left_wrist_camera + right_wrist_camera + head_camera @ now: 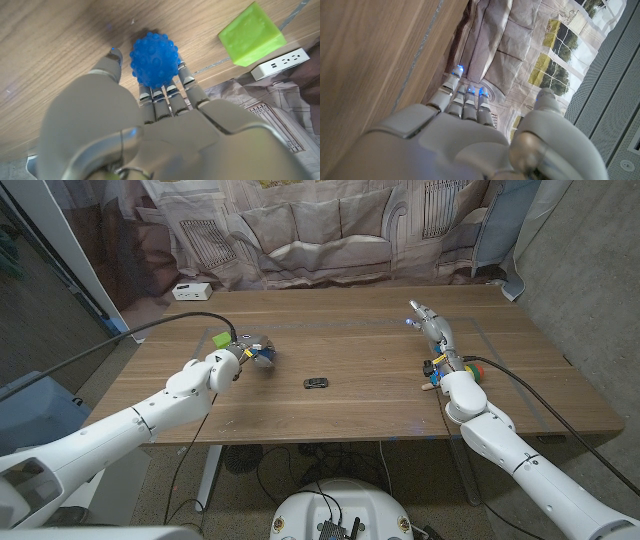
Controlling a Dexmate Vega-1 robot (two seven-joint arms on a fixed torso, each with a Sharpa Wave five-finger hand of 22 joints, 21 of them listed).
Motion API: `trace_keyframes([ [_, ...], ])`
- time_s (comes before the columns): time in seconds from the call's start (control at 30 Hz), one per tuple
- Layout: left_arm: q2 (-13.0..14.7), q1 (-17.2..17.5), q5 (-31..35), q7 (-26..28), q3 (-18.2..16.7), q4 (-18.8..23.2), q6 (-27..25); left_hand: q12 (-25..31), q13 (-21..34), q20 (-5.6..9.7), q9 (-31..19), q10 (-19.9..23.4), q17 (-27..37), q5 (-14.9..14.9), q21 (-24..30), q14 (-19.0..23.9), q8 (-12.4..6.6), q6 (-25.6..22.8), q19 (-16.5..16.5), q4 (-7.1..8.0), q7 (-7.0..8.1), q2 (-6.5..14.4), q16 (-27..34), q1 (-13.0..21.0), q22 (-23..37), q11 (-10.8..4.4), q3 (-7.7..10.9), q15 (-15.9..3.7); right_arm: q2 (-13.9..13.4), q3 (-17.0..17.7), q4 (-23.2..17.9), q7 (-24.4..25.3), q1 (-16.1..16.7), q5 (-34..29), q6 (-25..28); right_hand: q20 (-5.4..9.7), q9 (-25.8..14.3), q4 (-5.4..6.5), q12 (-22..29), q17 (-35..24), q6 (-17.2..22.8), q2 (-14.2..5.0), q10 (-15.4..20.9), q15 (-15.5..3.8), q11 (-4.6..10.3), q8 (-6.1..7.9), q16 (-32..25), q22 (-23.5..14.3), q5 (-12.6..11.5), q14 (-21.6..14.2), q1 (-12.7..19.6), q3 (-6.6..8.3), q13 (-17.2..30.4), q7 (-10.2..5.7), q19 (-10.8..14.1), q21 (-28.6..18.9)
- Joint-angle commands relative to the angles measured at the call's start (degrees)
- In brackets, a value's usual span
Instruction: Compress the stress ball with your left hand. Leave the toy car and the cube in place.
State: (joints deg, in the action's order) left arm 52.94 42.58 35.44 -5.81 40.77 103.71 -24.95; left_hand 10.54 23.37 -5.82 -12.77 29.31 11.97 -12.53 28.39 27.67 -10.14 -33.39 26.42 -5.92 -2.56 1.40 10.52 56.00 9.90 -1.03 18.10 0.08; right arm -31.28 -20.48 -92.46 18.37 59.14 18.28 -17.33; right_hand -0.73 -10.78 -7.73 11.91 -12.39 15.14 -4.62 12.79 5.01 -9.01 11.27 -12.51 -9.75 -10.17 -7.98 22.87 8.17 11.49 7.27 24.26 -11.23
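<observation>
Seen from the head camera, our left arm reaches in from the near left corner across the wooden table (350, 330), its left hand (250, 352) closed over the blue stress ball (266, 356) on the left half of the tabletop, with the green cube (220, 338) just behind the wrist and a small dark toy car (316, 383) lying apart near the table's middle. Our right arm comes in from the near right corner, and the right hand (430, 325) hovers on its edge well above the right side of the table, fingers extended together toward the far edge, holding nothing. A white power strip (190, 291) sits at the far left corner before a printed backdrop. From the left wrist camera, we see the left hand (150, 100) wrapped round the knobbly stress ball (154, 59), fingers (170, 92) curled against one side and the thumb on the other, the ball resting on the wood; the cube (251, 34) lies near, clear of the hand, beside the power strip (280, 64). From the right wrist camera, our right hand (465, 120) stretches its fingers (465, 100) straight and close alongside the tabletop, with nothing in its grasp.
</observation>
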Motion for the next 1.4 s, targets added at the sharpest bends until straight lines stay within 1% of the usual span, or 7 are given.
trace_keyframes([
  [0.03,0.4,-0.6,1.3,-2.4,0.0,0.8,0.3,-0.1,-0.1,-0.73,0.1,-2.1,-0.1,0.6,-1.0,-2.2,0.2,2.3,-1.3,0.26,0.11,-0.2,-0.3,-1.5,0.2,0.32,-0.64,0.62,-0.5,0.0,-1.1,0.0,0.2,-0.2,0.5,-0.17,-0.1,0.04,-0.1,-0.1,0.7,0.03,0.3,0.01,0.16,0.03,0.1,-0.1,0.0,-0.5,0.4,0.05,0.1,-0.01,0.3,0.1],
  [0.23,0.4,-0.4,0.9,-2.3,-0.6,0.8,0.8,0.0,-0.4,-1.87,0.5,-4.8,-0.2,1.3,-2.4,-4.9,0.18,5.6,-2.9,1.2,0.3,-0.1,-0.2,-4.2,0.2,1.32,-1.57,1.77,-0.6,0.1,-1.3,0.1,0.4,-0.2,0.4,-0.19,-0.1,0.03,-0.2,-0.1,0.6,0.04,0.3,0.04,0.18,0.01,0.1,-0.1,0.0,-0.5,0.4,0.05,0.1,-0.05,0.3,0.1],
  [0.43,0.3,-0.3,1.3,-1.8,-0.7,0.8,1.1,0.2,-0.9,-2.41,0.7,-6.6,-0.6,1.6,-4.2,-7.2,-0.21,7.1,-5.5,1.4,1.91,-0.1,-0.3,-5.8,0.2,2.8,-1.97,1.98,-0.5,0.2,-1.6,0.5,0.7,-0.2,0.5,-0.18,-0.1,0.03,-0.1,-0.1,0.6,0.05,0.3,0.02,0.17,0.02,0.1,-0.1,0.0,-0.5,0.4,0.04,0.1,-0.1,0.3,0.1],
  [0.77,0.1,0.3,1.3,-0.2,-1.5,0.9,1.4,0.2,-1.6,-3.04,0.9,-9.6,-0.8,1.6,-6.7,-10.5,-0.08,10.2,-9.2,1.8,2.84,0.8,-0.3,-7.5,0.2,2.63,-1.93,2.6,-0.2,0.3,-1.7,1.0,1.2,-0.3,0.5,-0.22,-0.1,0.05,-0.1,-0.1,0.6,0.06,0.3,0.04,0.24,0.02,0.1,-0.1,0.0,-0.5,0.4,0.02,0.1,-0.12,0.3,0.1],
  [1.0,0.2,1.6,-0.3,2.7,-3.2,1.3,2.2,0.3,-2.5,-3.34,1.3,-12.2,-1.0,1.6,-8.9,-13.3,0.56,17.0,-11.8,2.52,2.8,1.7,-0.3,-10.1,0.3,3.02,-2.19,2.52,-0.2,0.3,-1.7,1.3,1.4,-0.6,0.3,-0.22,-0.1,0.04,-0.2,-0.1,0.6,0.09,0.3,-0.06,0.27,0.01,0.1,-0.1,0.0,-0.5,0.4,0.01,0.1,-0.15,0.3,0.1],
  [1.2,0.1,1.8,-1.7,3.2,-3.8,1.0,2.8,0.5,-3.6,-0.12,1.7,-13.8,-1.2,2.0,-10.7,-15.0,-0.22,19.5,-13.5,3.96,0.79,2.0,0.0,-14.1,0.2,4.55,-3.33,2.61,-0.2,0.3,-1.7,1.2,1.5,-0.5,0.3,-0.24,-0.1,0.04,-0.2,-0.1,0.7,0.1,0.3,0.01,0.3,0.02,0.1,-0.1,0.0,-0.5,0.4,0.0,0.1,-0.17,0.3,0.1],
  [1.4,0.0,2.0,-2.4,3.8,-4.2,1.2,2.5,0.8,-4.2,0.74,1.8,-13.7,-1.3,2.4,-11.3,-15.0,-1.09,17.5,-13.4,4.71,-0.41,1.4,0.2,-16.4,0.2,4.82,-4.37,2.64,-0.4,0.4,-1.9,1.1,1.6,-0.5,0.3,-0.2,-0.1,0.04,-0.2,-0.1,0.6,0.11,0.3,-0.04,0.33,0.0,0.1,-0.1,0.0,-0.5,0.4,0.0,0.1,-0.1,0.3,0.1],
])
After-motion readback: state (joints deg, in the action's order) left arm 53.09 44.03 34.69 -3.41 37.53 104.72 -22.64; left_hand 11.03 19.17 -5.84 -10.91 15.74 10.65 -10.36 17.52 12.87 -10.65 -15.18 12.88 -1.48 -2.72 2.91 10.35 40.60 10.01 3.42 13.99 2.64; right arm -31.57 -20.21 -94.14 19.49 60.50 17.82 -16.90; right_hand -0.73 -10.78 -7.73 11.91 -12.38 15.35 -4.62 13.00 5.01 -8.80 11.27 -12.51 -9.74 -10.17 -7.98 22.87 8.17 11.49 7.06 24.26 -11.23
